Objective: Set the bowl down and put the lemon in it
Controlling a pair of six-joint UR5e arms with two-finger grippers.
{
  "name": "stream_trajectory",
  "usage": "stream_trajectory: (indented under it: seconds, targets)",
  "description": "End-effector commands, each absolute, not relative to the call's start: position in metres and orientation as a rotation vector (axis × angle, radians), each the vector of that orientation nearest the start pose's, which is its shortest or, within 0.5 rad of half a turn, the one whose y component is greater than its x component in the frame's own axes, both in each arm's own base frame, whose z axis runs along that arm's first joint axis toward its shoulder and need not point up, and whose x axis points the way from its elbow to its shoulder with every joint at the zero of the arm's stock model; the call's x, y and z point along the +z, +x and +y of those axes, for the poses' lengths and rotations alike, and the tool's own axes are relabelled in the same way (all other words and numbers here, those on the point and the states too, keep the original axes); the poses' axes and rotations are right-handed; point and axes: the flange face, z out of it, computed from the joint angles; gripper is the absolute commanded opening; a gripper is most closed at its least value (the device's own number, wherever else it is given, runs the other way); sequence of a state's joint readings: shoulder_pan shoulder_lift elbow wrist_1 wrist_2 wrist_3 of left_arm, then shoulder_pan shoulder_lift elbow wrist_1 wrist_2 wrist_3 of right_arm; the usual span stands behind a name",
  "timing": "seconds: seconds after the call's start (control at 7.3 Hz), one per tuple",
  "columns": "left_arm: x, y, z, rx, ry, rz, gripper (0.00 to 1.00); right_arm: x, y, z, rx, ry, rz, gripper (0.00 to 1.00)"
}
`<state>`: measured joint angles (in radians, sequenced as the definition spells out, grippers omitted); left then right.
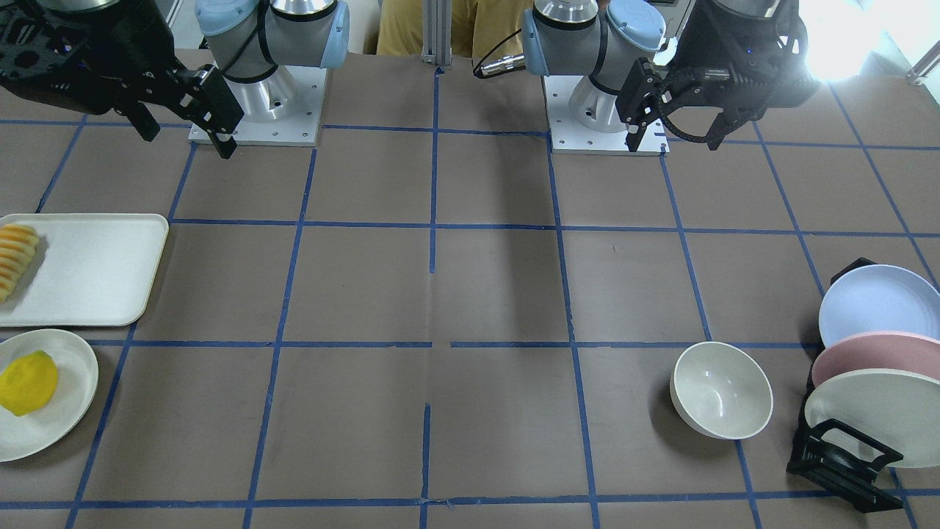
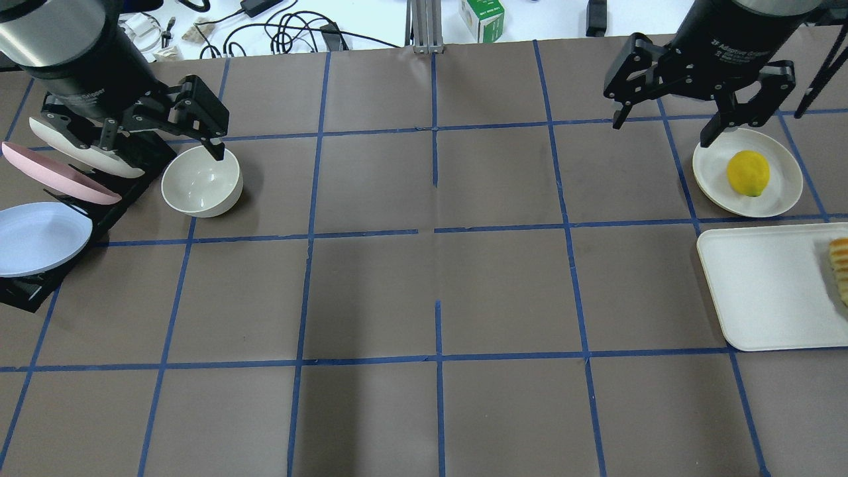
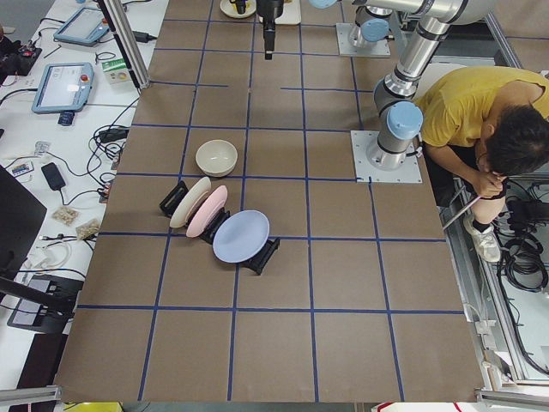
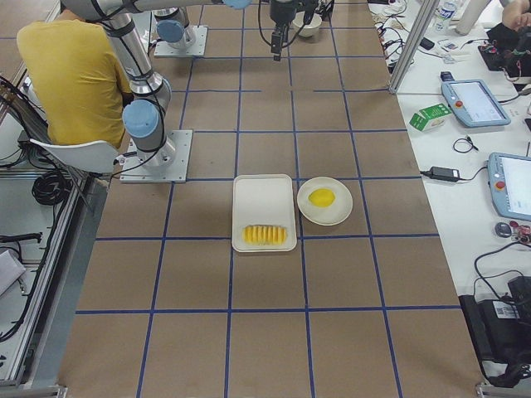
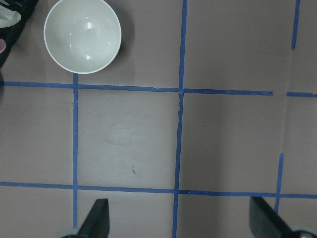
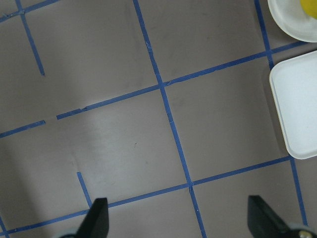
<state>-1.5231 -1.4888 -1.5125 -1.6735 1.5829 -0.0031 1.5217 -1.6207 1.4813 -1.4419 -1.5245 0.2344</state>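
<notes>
The left hand (image 5: 181,221) and the right hand (image 6: 178,221) are both wide open and empty, while the lemon (image 6: 311,6), at 1 o'clock in the right wrist view, is cut off.

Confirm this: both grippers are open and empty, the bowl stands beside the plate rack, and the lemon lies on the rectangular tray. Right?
Not quite. The overhead exterior view shows the lemon on the round plate, not the rectangular tray, which holds only sliced food. The rest holds: left gripper and right gripper open and empty, bowl beside the plate rack.
</notes>
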Motion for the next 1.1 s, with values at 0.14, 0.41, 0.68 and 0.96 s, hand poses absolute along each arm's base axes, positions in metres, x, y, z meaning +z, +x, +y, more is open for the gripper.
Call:
stream_trajectory:
  seconds: [0.14, 0.41, 0.68, 0.96]
  targets:
    - [0.544, -0.111, -0.463, -0.055, -0.077, 3.129, 1.0, 0.541, 0.113, -0.475, -0.004, 0.444, 3.074, 1.0]
    - [0.546, -0.111, -0.462, -0.062, -0.08, 3.13, 1.0, 0.534, 0.111, -0.478, 0.019, 0.421, 3.077, 1.0]
    - [0.546, -0.111, -0.462, -0.062, -0.077, 3.13, 1.0, 0.518, 0.108, -0.48, 0.041, 0.382, 3.084, 1.0]
    - [0.546, -0.111, -0.462, -0.062, -0.077, 3.13, 1.0, 0.508, 0.072, -0.491, 0.065, 0.349, 3.074, 1.0]
